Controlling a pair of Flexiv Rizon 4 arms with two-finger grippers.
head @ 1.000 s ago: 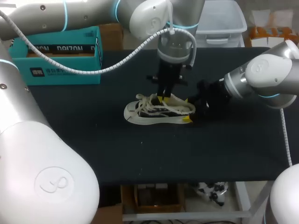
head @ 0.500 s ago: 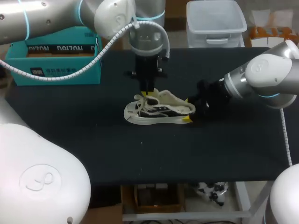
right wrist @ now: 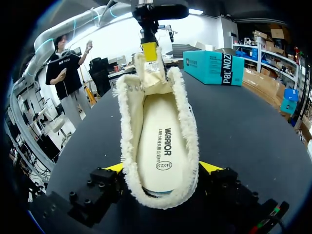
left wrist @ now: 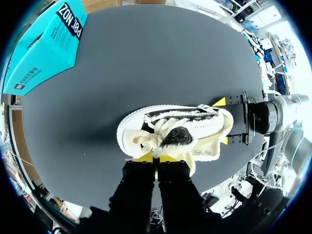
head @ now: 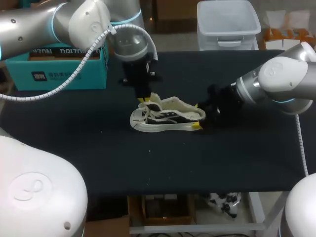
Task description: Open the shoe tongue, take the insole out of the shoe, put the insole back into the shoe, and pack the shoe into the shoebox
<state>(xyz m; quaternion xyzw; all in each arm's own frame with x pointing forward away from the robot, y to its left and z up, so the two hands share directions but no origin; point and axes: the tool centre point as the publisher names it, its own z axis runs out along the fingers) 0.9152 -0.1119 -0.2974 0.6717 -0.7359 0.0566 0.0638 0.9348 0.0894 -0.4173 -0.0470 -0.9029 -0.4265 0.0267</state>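
A white and black shoe [head: 168,118] stands upright on the black table [head: 148,163], toe to the left. My left gripper [head: 143,100] comes down over the laces and is shut on the shoe tongue [left wrist: 173,138], holding it back toward the toe. My right gripper [head: 197,116] is closed on the heel, one yellow tip on each side. In the right wrist view the cream insole [right wrist: 163,141] lies in the fleece-lined shoe [right wrist: 185,122] between the fingers [right wrist: 114,167], with the left gripper [right wrist: 149,48] at the far end. The left gripper [left wrist: 156,157] pinches tongue and laces.
The open teal shoebox [head: 64,64] stands at the table's back left, well apart from the shoe. A clear plastic bin [head: 227,22] sits at the back right. Bare black tabletop stretches in front of the shoe.
My left arm has swung to the left, drawing the tongue toward the toe. The shoe and my right gripper have stayed in place.
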